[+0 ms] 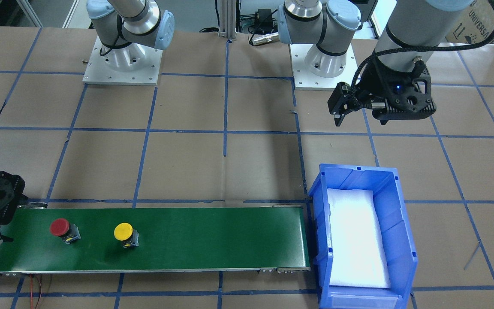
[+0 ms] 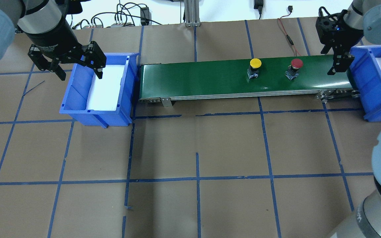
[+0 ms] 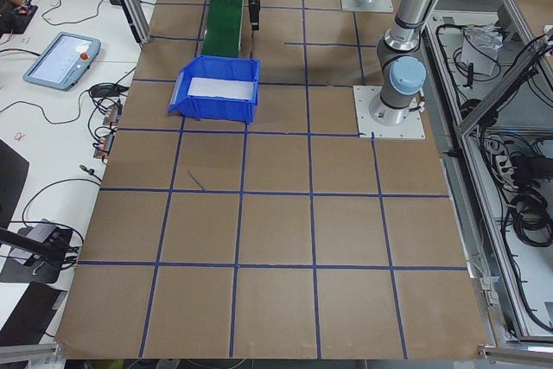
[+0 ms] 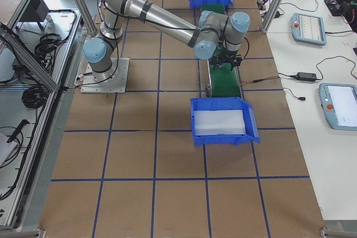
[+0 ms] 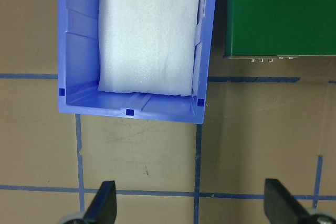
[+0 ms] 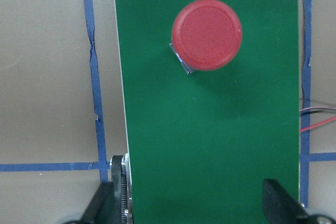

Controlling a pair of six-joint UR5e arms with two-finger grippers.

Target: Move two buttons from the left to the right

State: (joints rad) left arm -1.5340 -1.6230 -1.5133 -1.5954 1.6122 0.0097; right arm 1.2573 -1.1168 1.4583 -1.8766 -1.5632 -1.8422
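Observation:
The red button (image 1: 60, 227) and the yellow button (image 1: 123, 231) stand upright on the green conveyor belt (image 1: 212, 240). In the overhead view the yellow button (image 2: 255, 63) is to the left of the red button (image 2: 296, 63). My right gripper (image 2: 337, 64) is open and empty above the belt's right end, just right of the red button. The right wrist view shows the red cap (image 6: 207, 34) ahead of the open fingers (image 6: 102, 203). My left gripper (image 2: 79, 73) is open and empty over the left blue bin (image 2: 78, 112).
The left bin holds a white foam pad (image 5: 149, 30). A second blue bin (image 2: 375, 99) with white foam stands at the belt's right end. Both arm bases (image 1: 122, 60) are bolted to the brown, blue-taped table (image 2: 197, 152).

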